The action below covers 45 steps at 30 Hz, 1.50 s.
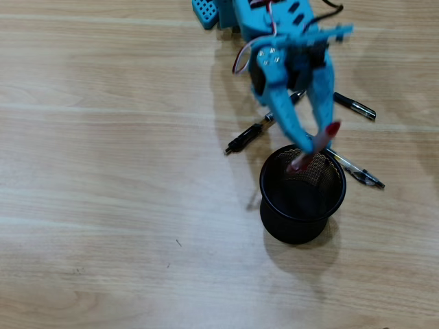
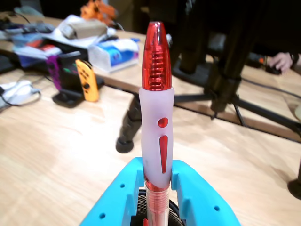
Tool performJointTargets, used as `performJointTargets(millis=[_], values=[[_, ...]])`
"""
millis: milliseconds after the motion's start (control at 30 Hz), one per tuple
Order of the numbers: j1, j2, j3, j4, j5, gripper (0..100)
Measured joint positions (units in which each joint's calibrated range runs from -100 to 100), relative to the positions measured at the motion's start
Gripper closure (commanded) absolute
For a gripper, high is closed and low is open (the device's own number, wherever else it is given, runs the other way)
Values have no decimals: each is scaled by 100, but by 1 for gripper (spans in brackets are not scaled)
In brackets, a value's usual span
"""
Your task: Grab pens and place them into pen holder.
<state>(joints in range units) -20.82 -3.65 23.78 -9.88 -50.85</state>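
In the overhead view my blue gripper (image 1: 310,142) is shut on the red and clear pen (image 1: 332,129). The pen slants down with its lower end inside the mouth of the black mesh pen holder (image 1: 302,219). The wrist view has the same pen (image 2: 157,94) standing upright, clamped between my blue jaws (image 2: 157,178), with the holder's mesh (image 2: 140,205) just below. Three other pens lie on the wooden table: a black one (image 1: 248,136) left of the gripper, a dark-ended one (image 1: 355,106) to the right, and a clear one (image 1: 358,171) beside the holder's right rim.
The arm's blue base (image 1: 226,14) sits at the table's top edge. In the wrist view a black tripod (image 2: 221,89) and a small dark stand (image 2: 129,127) rise behind the pen, and orange and purple controllers (image 2: 75,77) sit at the far left.
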Motion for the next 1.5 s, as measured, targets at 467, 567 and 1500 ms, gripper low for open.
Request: performJointTargets(millis=[467,567,1500], values=[[48,187,-9,-26,0,86],[48,187,-9,-26,0,88],[-858,-2464,-9,5283,1321,98]])
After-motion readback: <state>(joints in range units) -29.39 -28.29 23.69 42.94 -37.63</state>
